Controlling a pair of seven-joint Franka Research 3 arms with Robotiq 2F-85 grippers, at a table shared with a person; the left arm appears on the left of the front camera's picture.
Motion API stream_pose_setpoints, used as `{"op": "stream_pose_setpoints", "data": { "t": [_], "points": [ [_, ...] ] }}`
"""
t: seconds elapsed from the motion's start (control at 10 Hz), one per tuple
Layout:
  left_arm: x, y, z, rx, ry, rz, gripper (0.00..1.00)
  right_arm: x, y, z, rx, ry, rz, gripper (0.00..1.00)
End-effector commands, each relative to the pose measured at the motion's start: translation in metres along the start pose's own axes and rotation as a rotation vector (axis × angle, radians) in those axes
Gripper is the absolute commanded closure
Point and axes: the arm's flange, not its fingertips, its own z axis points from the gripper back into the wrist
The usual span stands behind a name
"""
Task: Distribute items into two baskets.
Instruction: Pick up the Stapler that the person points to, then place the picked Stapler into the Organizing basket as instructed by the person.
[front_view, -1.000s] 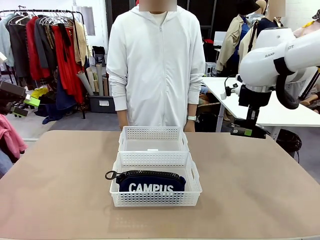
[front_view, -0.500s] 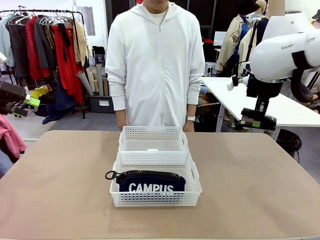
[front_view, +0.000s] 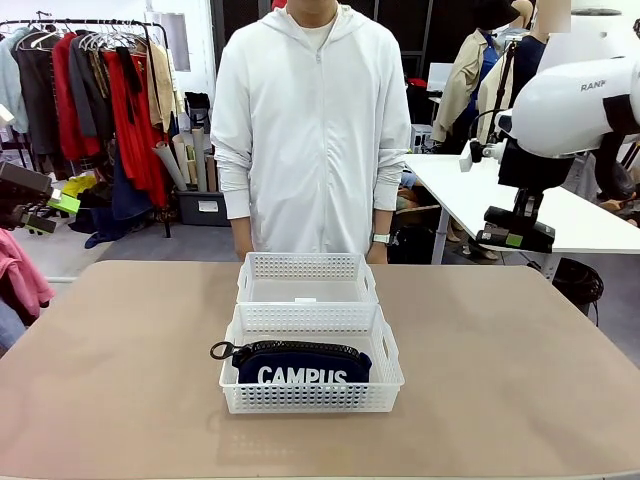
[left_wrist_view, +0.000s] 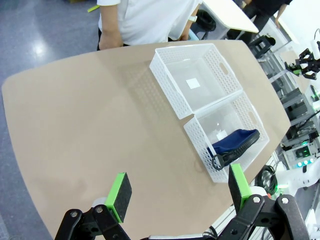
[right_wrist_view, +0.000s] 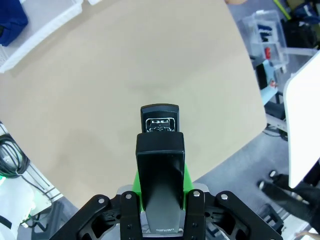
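A navy pouch (front_view: 300, 364) with white "CAMPUS" lettering lies in the near white basket (front_view: 385, 352). The far basket (front_view: 305, 267) touches it and holds just a small white label. My right gripper (front_view: 514, 238) hangs high over the table's right edge, shut on the black stapler (front_view: 516, 241). In the right wrist view the stapler (right_wrist_view: 160, 145) sticks out between the green pads of that gripper (right_wrist_view: 161, 186), above bare tabletop. My left gripper (front_view: 50, 213) stays off the table's left side, and in its wrist view this gripper (left_wrist_view: 178, 192) stands open with nothing in it, the pouch (left_wrist_view: 235, 142) far below.
A person in a white jacket (front_view: 315, 130) stands at the far edge, right behind the baskets. The tan table (front_view: 120, 370) is bare on both sides of the baskets. A white table (front_view: 560, 215) stands behind the right arm.
My right arm has risen and swung to the right with the stapler in its grip. The left arm, baskets and pouch have not moved.
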Motion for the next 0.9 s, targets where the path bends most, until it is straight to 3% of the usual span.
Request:
{"op": "stream_pose_setpoints", "data": {
  "t": [0.0, 0.8],
  "points": [
    [0.0007, 0.0, 0.0003, -0.015, -0.019, 0.002, 0.0, -0.0003, -0.0028, 0.0012, -0.001, 0.002, -0.008, 1.0],
    [0.0007, 0.0, 0.0003, -0.015, -0.019, 0.002, 0.0, -0.0003, -0.0028, 0.0012, -0.001, 0.002, -0.008, 1.0]
  ]
}}
